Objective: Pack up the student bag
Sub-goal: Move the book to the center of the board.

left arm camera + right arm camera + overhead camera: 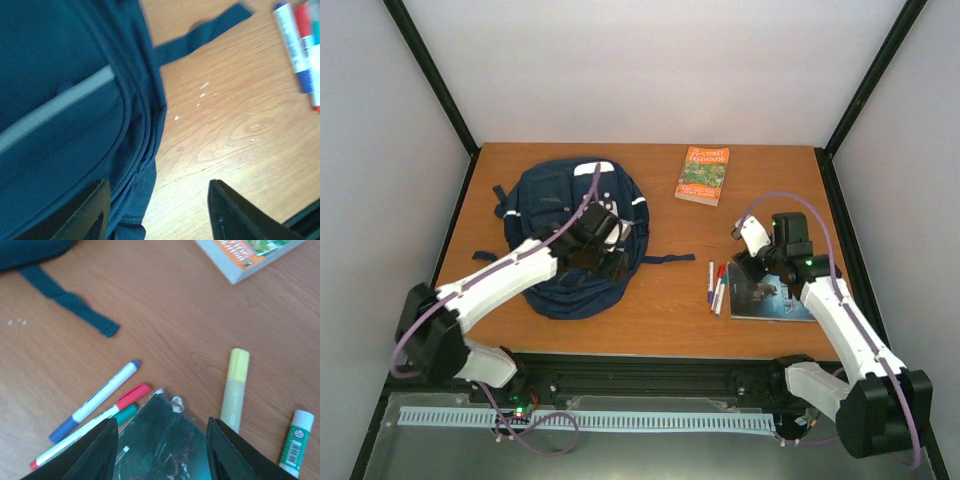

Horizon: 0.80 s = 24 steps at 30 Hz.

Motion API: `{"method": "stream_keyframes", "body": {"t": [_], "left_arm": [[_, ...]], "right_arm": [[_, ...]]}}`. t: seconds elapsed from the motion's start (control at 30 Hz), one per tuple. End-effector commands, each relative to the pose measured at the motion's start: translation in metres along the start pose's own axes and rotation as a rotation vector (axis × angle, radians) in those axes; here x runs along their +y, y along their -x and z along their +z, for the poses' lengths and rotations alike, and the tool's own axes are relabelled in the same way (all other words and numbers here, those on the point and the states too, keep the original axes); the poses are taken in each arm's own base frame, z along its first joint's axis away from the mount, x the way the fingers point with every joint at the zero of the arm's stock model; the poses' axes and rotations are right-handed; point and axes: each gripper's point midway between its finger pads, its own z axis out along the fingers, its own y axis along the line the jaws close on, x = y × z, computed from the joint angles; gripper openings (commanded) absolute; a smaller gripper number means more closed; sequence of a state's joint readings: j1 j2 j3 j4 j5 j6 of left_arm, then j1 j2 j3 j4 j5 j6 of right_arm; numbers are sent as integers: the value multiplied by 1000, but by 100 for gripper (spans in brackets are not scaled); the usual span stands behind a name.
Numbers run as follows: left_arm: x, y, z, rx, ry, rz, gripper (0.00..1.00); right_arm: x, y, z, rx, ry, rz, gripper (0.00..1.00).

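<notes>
Student: Hazards, top view?
Tutor: Large navy-blue striped fabric backpack (pixel 545 195) lies flat, left half of orange-brown wooden table (pixel 660 310), pale walls (pixel 650 60) around; no opening shows.
Student: Left wrist?
Tutor: Left gripper (pixel 157 212) released, empty, straddling bag's rim; closing may only pinch fabric.
Student: Right wrist?
Tutor: Right gripper (pixel 162 452) released above dark glossy book (pixel 160 427); thin corner could slip, knocking white markers (pixel 100 392).

I'm running this from afar in what looks like a robotics lab test cell. A wooden table (pixel 670 300) is boxed in by plain white panels (pixel 650 70) and black frame posts (pixel 432 75). The left arm (pixel 495 275) and right arm (pixel 840 310) are bolted to a black rail (pixel 650 375), with a slotted cable duct (pixel 590 418) in front.
</notes>
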State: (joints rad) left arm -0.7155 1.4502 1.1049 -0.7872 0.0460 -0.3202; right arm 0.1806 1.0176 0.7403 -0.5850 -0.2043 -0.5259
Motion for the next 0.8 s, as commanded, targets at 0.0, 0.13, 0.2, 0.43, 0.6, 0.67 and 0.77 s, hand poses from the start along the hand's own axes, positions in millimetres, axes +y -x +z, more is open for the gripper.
{"method": "stream_keyframes", "body": {"t": [0.0, 0.13, 0.2, 0.43, 0.6, 0.67, 0.77], "left_arm": [[-22, 54, -66, -298, -85, 44, 61], [-26, 90, -99, -451, -92, 3, 73], [-23, 107, -114, -518, -74, -45, 90], [-26, 151, -126, -601, -37, -99, 100], [-26, 173, -111, -586, 13, -69, 100], [-24, 180, -103, -612, 13, -73, 100], [-27, 195, -87, -626, -17, -77, 100]], "right_arm": [[-23, 30, -6, -92, 13, 141, 50], [-34, 48, -6, -120, 18, 173, 50], [-41, 62, -9, -150, 21, 186, 51], [-70, 104, 8, -176, 50, 280, 52], [-95, 118, 48, -139, 67, 360, 52], [-104, 119, 70, -107, 79, 394, 52], [-120, 124, 97, -72, 85, 433, 52]]}}
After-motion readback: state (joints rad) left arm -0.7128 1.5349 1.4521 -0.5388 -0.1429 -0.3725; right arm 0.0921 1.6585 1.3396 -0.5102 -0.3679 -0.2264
